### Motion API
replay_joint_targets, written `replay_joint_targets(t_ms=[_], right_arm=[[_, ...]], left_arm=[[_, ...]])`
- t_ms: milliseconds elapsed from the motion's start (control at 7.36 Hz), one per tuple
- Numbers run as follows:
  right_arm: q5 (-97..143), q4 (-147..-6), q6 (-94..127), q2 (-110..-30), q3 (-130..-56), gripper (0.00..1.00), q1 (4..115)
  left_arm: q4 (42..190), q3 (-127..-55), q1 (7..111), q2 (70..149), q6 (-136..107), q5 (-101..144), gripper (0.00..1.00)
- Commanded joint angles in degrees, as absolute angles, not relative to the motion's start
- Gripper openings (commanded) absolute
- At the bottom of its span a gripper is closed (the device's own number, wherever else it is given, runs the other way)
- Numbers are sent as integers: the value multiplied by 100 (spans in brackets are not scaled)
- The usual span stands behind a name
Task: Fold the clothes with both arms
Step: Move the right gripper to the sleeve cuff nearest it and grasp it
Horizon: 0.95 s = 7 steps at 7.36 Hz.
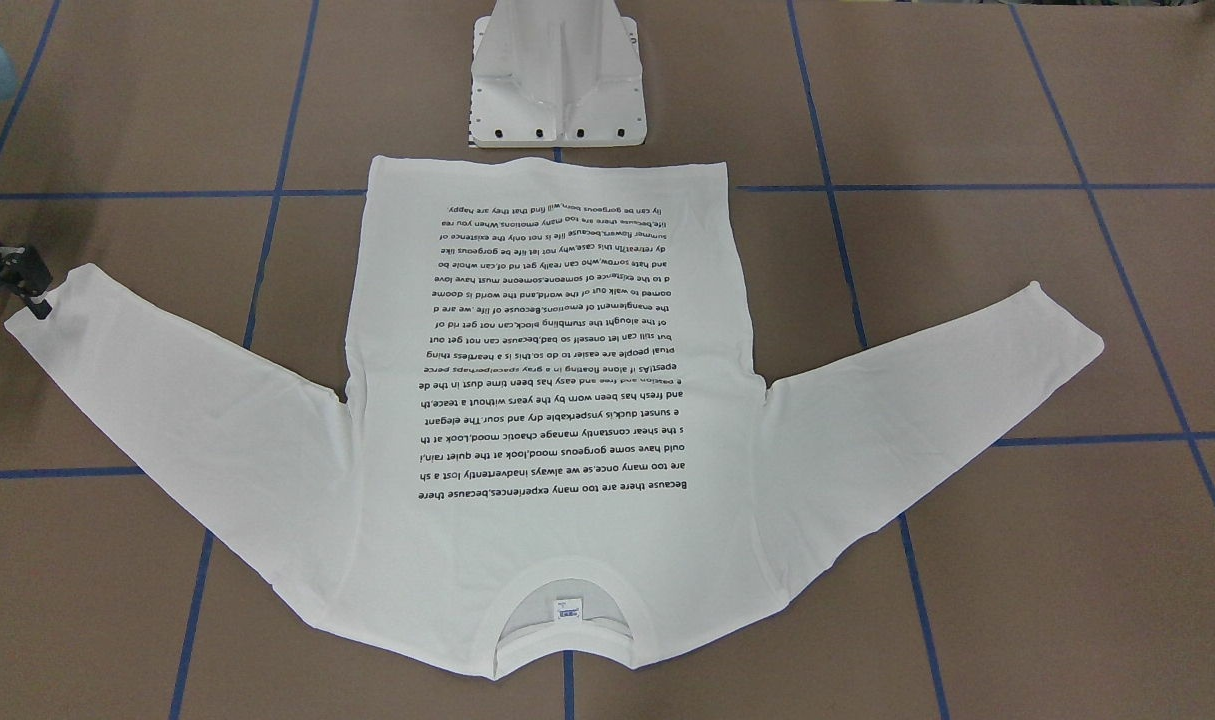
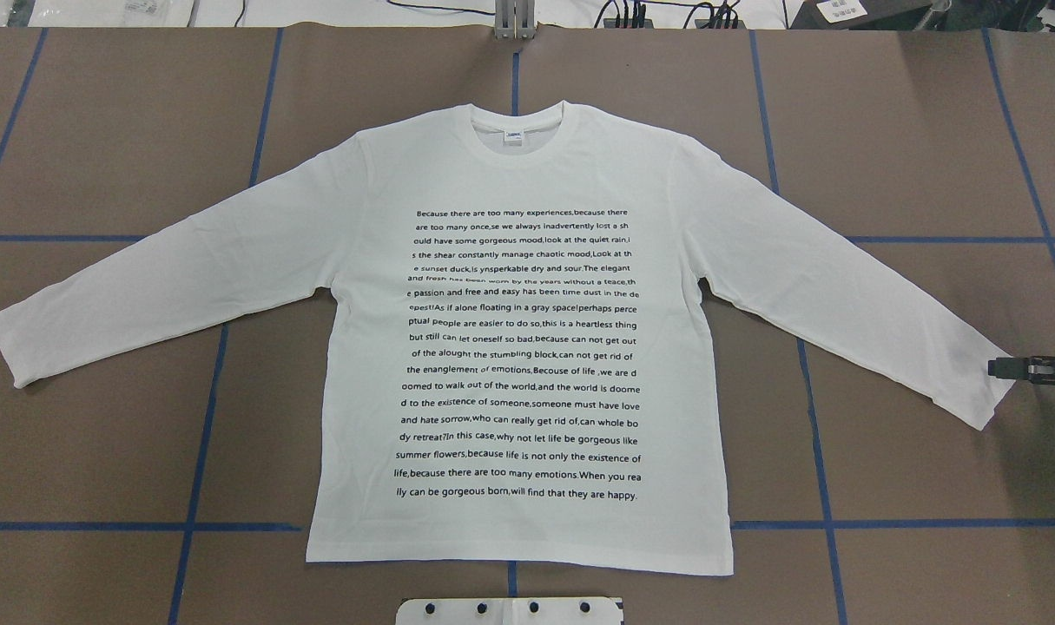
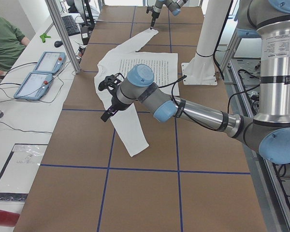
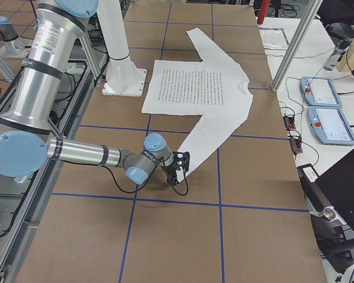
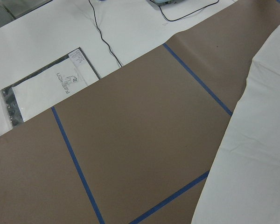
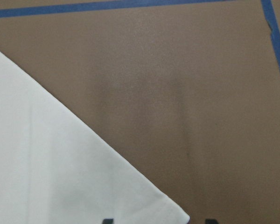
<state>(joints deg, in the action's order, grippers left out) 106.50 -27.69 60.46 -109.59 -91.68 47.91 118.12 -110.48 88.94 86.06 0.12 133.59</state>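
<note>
The only bag in sight is a flat clear packet [image 5: 46, 91] at the upper left of the left wrist view, on the white bench beyond the paper. It holds a white insert printed "FASHION". Your shirt [image 2: 518, 347] lies flat and print-up in the middle of the brown paper table [image 2: 102, 130], which is gridded with blue tape. Both long sleeves are spread out and down, and the hem is toward the white pedestal base [image 1: 557, 100]. The black text block begins "Because there are too many experiences,because there" and ends "lly can be gorgeous born,will find that they are happy." A small white neck label [image 2: 513, 136] sits inside the ribbed collar, its blue marking too small to read. The cloth is thin, smooth and nearly free of wrinkles. At the right edge of the overhead view the right gripper [image 2: 1000, 367] is low at the sleeve cuff [image 2: 983, 404]. In its wrist view the fingertips [image 6: 108, 220] stand apart, with the cuff corner between them and nothing clamped. The left gripper [image 3: 106, 116] hangs over the other sleeve [image 5: 252, 154]. You cannot tell whether its jaws are apart or together.
</note>
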Motion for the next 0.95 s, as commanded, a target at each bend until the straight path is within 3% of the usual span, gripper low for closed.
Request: replay_joint_targets(t_ms=[0, 272, 408, 544, 680, 815], right_arm=[[10600, -2769, 6047, -10942, -9132, 67, 4764], [10600, -2769, 6029, -10925, -9123, 58, 4755], [10608, -2769, 6029, -10925, -9123, 44, 4755], [10608, -2769, 6029, -10925, -9123, 15, 4755], [10608, -2769, 6029, -10925, -9123, 0, 4764], [10608, -2760, 6021, -10951, -9175, 0, 4790]], left_arm=[[11812, -11048, 8903, 8596, 26, 13359, 100], [11812, -11048, 8903, 8596, 26, 13359, 100], [11812, -11048, 8912, 8596, 35, 13359, 100], [11812, -11048, 8912, 8596, 35, 13359, 100], [11812, -11057, 8912, 8561, 44, 13359, 100], [11839, -11083, 8912, 8517, 44, 13368, 100]])
